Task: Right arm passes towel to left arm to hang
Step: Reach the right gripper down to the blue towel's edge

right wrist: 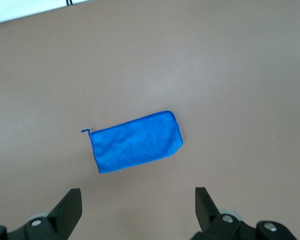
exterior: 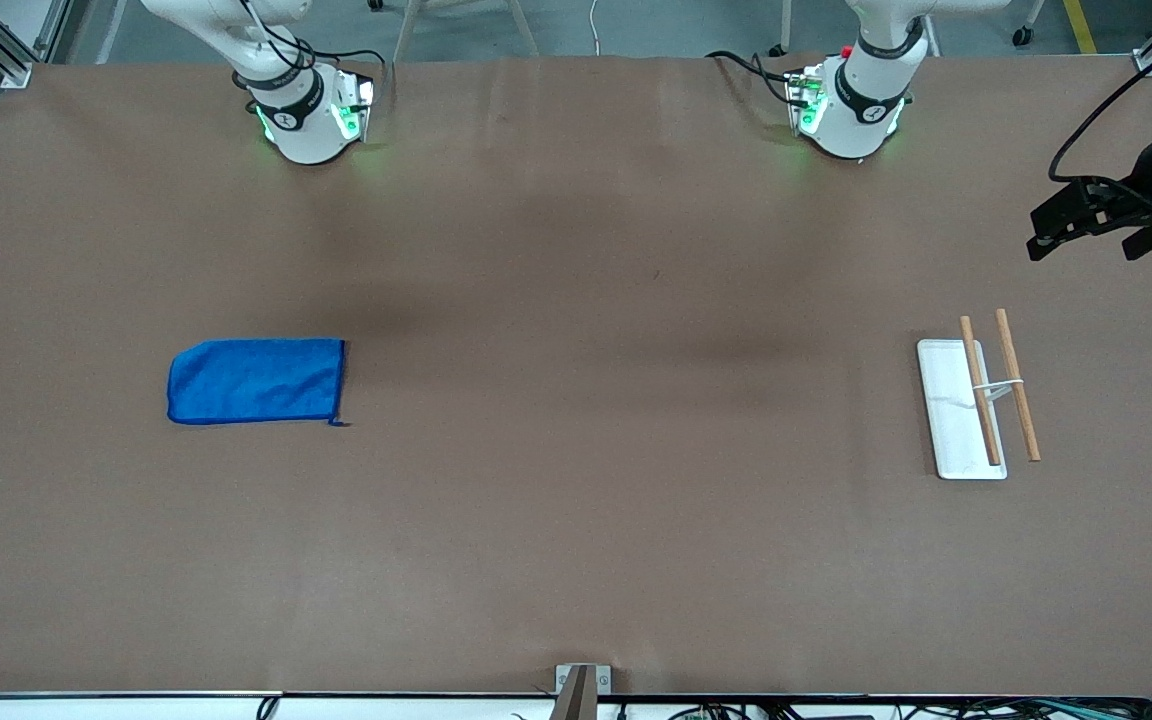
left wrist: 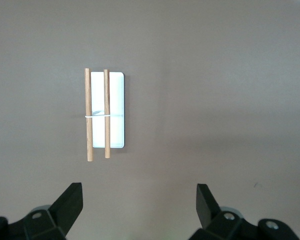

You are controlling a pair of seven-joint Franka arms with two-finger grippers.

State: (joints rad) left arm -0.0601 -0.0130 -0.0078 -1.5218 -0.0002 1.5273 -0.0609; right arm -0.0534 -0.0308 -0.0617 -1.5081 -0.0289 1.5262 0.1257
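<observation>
The blue towel [exterior: 256, 381] lies flat on the brown table, toward the right arm's end, with a loose thread at one corner. It also shows in the right wrist view [right wrist: 136, 142]. My right gripper [right wrist: 138, 200] hangs high over the table beside the towel, open and empty. My left gripper [left wrist: 140, 200] is high over the table at the left arm's end, open and empty. A small rack [left wrist: 115, 110] lies within its view: a white base with two wooden rods [left wrist: 89, 115].
The rack [exterior: 951, 420] with its rods [exterior: 1016, 385] stands toward the left arm's end of the table. The two arm bases [exterior: 301, 110] [exterior: 851, 105] stand along the table's edge farthest from the front camera. A camera post [exterior: 576, 690] stands at the nearest edge.
</observation>
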